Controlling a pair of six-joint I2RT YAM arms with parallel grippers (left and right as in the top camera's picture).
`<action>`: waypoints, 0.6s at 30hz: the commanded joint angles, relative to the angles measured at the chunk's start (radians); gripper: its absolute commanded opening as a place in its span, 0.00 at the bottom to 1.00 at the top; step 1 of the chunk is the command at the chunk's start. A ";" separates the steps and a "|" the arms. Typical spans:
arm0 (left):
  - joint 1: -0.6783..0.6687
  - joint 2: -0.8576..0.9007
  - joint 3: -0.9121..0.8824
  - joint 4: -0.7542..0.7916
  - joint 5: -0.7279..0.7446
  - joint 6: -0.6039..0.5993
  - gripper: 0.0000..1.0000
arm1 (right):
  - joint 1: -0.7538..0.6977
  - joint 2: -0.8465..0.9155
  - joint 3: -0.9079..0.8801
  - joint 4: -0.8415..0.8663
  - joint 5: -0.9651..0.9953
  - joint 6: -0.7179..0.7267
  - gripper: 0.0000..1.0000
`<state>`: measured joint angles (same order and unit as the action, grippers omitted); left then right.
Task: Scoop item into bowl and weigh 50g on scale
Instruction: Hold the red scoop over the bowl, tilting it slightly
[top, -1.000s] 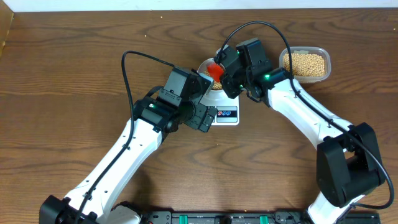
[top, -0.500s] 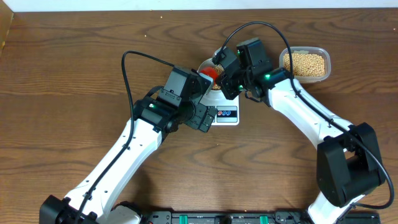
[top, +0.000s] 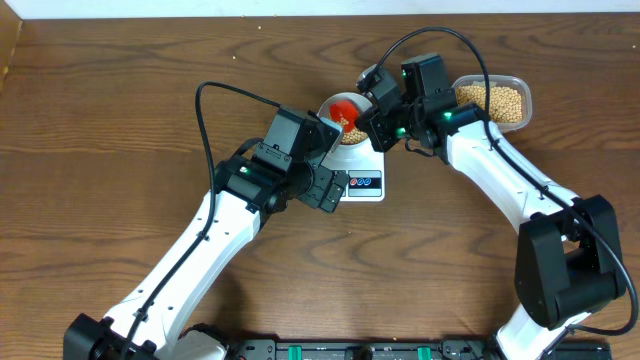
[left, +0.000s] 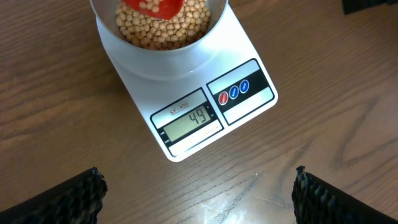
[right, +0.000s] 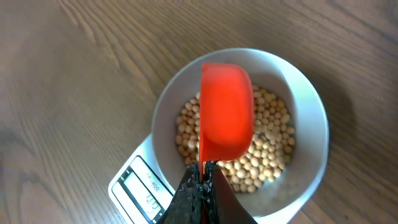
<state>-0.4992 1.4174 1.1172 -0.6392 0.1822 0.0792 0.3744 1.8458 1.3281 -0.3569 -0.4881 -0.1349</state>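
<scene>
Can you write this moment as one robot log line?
right gripper: shut on red scoop over bowl | beans: in bowl on scale | display: 49 | left gripper: open, empty

A dark brown wood-grain desk (top: 100, 100) fills the overhead view, and the same grain shows in the left wrist view (left: 311, 143) and the right wrist view (right: 93, 62). A clear, rounded-rectangular plastic tub (top: 525, 104) stands near the far edge, right of the middle, its left end hidden. A red scoop (top: 343, 108) is held in the air left of the tub, also toward the far edge; the right wrist view shows its rounded cup (right: 226, 112), and the left wrist view only a sliver (left: 152, 5). A black rail (top: 350, 350) runs along the near edge.
</scene>
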 joint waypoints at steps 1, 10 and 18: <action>0.005 -0.009 0.001 0.000 0.009 0.007 0.98 | -0.010 -0.002 0.000 0.006 -0.054 0.011 0.01; 0.005 -0.009 0.001 0.000 0.009 0.006 0.98 | -0.023 -0.006 0.000 0.006 -0.054 0.011 0.01; 0.005 -0.009 0.001 0.000 0.009 0.007 0.98 | -0.022 -0.025 0.000 0.006 -0.031 0.005 0.01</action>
<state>-0.4992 1.4174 1.1172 -0.6392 0.1822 0.0792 0.3573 1.8454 1.3281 -0.3534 -0.5236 -0.1349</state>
